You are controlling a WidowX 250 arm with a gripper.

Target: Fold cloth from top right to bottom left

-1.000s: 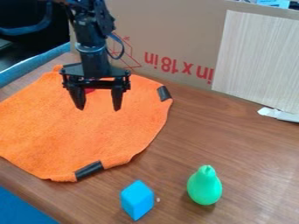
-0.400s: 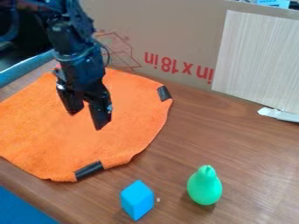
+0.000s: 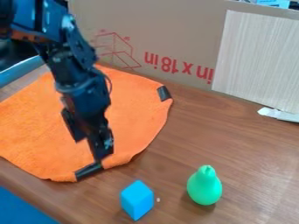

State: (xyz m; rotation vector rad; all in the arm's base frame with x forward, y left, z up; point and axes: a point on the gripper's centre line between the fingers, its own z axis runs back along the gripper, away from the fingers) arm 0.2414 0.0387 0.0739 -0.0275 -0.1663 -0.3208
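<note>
Gripper [image 3: 88, 150] over orange cloth [image 3: 134, 107], fingers [image 3: 104, 146] parted, near 1 of 2 strips [image 3: 88, 171].

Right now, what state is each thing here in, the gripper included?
Orange cloth: spread out, unfolded.
Gripper: open, down by the cloth's near edge.
Green pear: upright, narrow end up.
Blue block: resting on the table.
Cardboard: standing upright at the back.

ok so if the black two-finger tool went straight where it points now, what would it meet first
Probably the flat orange cloth, near the black strip on its lower edge; the tool's height above it is unclear.
</note>
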